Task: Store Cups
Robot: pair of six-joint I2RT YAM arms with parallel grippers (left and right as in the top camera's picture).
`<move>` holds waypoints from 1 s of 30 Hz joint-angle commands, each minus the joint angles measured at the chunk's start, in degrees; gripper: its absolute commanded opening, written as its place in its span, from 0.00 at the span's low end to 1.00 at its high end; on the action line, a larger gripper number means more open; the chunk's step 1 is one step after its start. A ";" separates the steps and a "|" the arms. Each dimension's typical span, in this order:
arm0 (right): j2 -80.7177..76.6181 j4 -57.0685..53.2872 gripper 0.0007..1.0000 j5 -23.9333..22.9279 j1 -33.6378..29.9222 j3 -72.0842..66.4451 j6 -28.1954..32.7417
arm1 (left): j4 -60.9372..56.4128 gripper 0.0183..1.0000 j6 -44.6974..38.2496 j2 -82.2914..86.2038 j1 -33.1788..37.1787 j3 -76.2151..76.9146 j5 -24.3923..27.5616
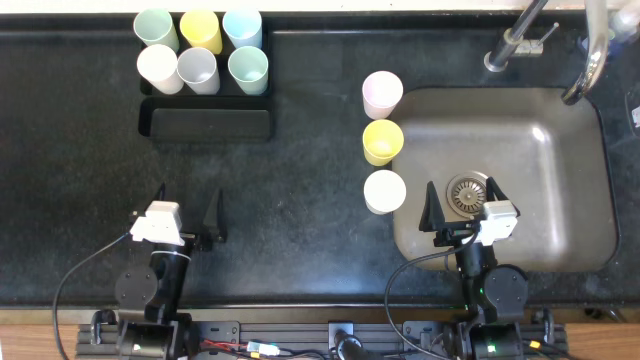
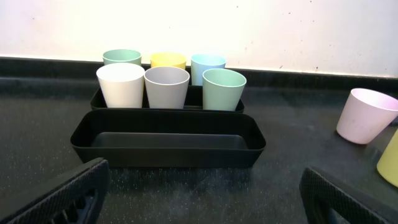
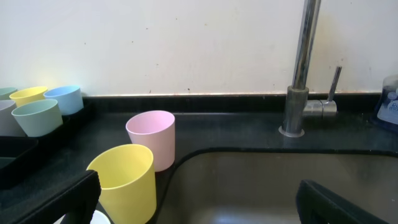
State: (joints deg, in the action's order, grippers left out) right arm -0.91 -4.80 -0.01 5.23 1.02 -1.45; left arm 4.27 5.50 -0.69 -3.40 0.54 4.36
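Three cups stand in a row on the tabletop point(image 1: 300, 200) along the sink's point(image 1: 540, 150) left rim: pink point(image 1: 382, 93), yellow point(image 1: 383, 141), white point(image 1: 385, 191). Both pincers gape wide and hold nothing, the right pincer point(image 1: 463, 195) over the sink and the left pincer point(image 1: 189, 200) near the trays. The white cup looks best taken first, gripped by one wall, clear of the yellow just beside it. The back tray point(image 2: 196, 94) holds six cups; the front tray point(image 1: 205, 124) is empty.
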 commanded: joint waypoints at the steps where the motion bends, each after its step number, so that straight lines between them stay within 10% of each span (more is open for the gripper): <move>1: 0.15 0.17 1.00 0.15 -0.35 -0.66 0.20 | 0.13 1.00 -1.20 0.52 -0.44 -0.07 0.90; 20: 0.15 0.17 1.00 0.15 -0.35 -0.66 0.20 | -3.93 1.00 -0.76 -3.04 0.46 2.45 0.04; 30: 0.15 0.17 1.00 0.15 -0.35 -0.66 0.20 | 7.72 1.00 -0.52 -43.23 -0.61 43.25 0.11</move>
State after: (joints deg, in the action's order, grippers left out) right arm -0.91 -4.80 -0.01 5.23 1.02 -1.45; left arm 8.40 5.54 -33.76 -3.36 30.17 4.32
